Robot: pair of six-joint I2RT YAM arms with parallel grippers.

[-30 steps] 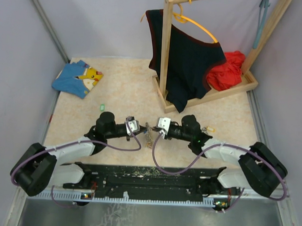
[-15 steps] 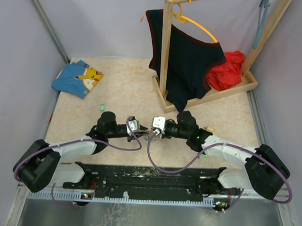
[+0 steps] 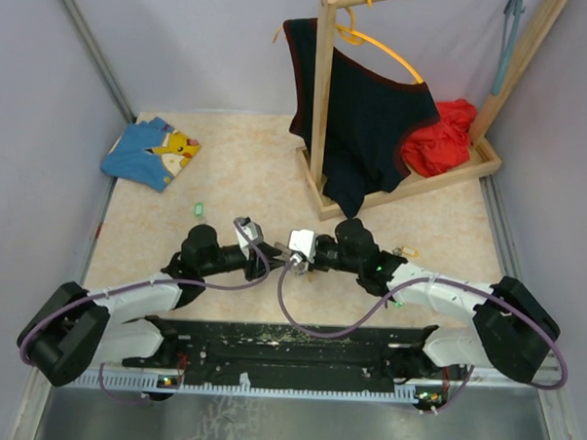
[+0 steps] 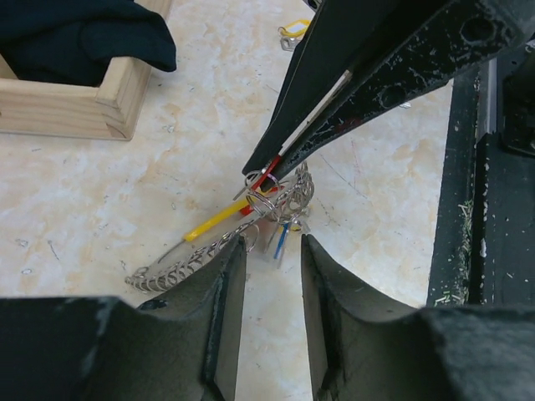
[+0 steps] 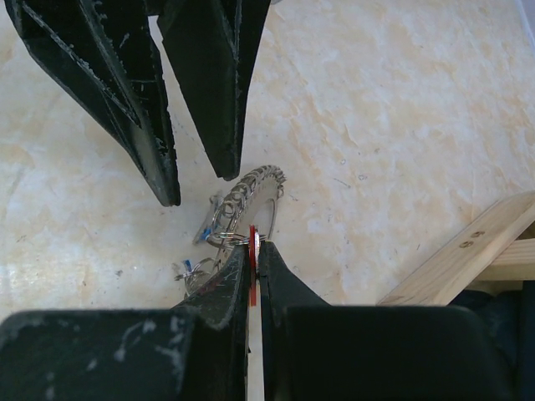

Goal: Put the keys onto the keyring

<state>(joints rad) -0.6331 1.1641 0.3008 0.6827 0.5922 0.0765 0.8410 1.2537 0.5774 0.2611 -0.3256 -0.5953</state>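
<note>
My left end effector (image 4: 272, 244) hangs low over the tabletop (image 4: 92, 200) with its fingers (image 4: 219, 305) spread apart, gripping nothing. The keyring (image 4: 219, 249) hangs just ahead of those fingertips: a silvery chain dangling above the tabletop, a yellow loop (image 4: 211, 222) running across it, and a small blue tag (image 4: 282, 236) almost in line with the gap between my fingers.

My right end effector (image 5: 252, 251) comes in from the opposite side, tip to tip with the left one. It is pressed together, pinching a red tag (image 5: 252, 266) that sits among the silvery rings at the end of the keyring nearest to it. That end is drawn up to its tips, while the rest of the chain hangs from them above the tabletop.

A yellow-tagged key (image 4: 292, 32) lies alone on the tabletop, well beyond my left end effector and behind the right one, apart from the bunch.

Ahead and to the left of my left end effector stands a wooden frame (image 4: 92, 109) with dark cloth (image 4: 84, 29) hanging into it.
</note>
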